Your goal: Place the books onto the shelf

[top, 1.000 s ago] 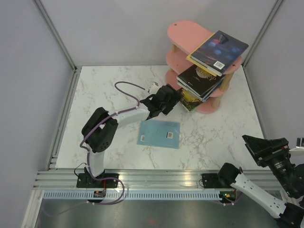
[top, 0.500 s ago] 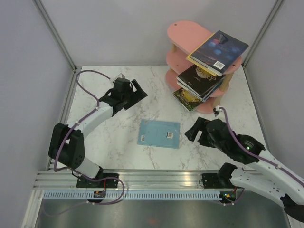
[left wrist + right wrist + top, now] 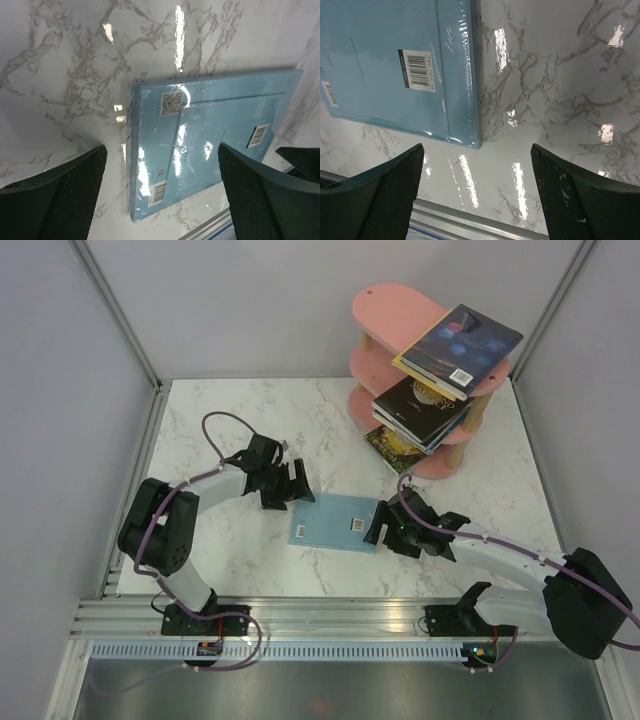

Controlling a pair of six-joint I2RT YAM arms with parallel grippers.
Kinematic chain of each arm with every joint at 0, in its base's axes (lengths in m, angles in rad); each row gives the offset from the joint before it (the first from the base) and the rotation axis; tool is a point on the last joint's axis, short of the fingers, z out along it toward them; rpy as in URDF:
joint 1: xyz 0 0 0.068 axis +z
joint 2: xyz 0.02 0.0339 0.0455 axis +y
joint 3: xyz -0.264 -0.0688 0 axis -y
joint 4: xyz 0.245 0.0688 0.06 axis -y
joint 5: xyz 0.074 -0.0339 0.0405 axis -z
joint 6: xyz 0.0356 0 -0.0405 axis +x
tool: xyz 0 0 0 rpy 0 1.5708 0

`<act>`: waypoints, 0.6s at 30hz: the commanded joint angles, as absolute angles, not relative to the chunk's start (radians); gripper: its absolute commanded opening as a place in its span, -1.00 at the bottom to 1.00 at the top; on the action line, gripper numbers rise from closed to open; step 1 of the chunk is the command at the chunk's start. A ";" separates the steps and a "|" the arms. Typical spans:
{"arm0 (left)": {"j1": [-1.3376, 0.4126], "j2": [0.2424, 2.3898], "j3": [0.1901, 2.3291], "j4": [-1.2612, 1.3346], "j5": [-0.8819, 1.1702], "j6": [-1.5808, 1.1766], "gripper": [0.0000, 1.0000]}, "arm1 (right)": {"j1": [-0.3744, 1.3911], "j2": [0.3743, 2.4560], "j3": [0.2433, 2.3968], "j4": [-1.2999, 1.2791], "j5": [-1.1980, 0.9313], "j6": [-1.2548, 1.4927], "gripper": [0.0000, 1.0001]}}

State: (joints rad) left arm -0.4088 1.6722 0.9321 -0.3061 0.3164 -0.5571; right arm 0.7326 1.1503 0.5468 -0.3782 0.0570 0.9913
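Marble tabletop [image 3: 220, 420] inside a grey-walled enclosure, with the job of shelving the books nearly finished. The pink three-tier shelf [image 3: 385, 305] at the far right corner already carries most of them. A dark blue book [image 3: 465, 345] lies across the top board, overhanging its edge. A stack topped by a black book [image 3: 420, 405] fills the middle tier, and a green-yellow book [image 3: 393, 445] pokes out of the lowest level.

One light blue book [image 3: 335, 522] lies flat on the table, barcode side up (its wrapping glints in both wrist views), near the middle of the surface and well apart from the shelf.

Both arms are bent low over it. The left gripper [image 3: 297, 487] hangs just beside its far left corner with its jaws spread wide and nothing between them. The right gripper [image 3: 380, 523] sits at the right-hand edge, likewise wide open and empty.

By the look of it, what is left is a single pickup, probably awkward given how thin and flat the book lies, followed by a carry to whatever room the crowded tiers can offer.
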 commanded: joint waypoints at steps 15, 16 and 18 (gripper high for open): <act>-0.483 1.426 1.002 -0.739 0.367 -0.510 0.94 | 0.726 1.215 0.525 -0.342 -0.061 1.135 0.83; -0.463 1.465 1.050 -0.752 0.344 -0.480 0.95 | 0.726 1.213 0.523 -0.342 -0.067 1.146 0.83; -0.422 1.596 1.205 -0.758 0.318 -0.407 0.94 | 0.726 1.209 0.522 -0.338 -0.086 1.181 0.85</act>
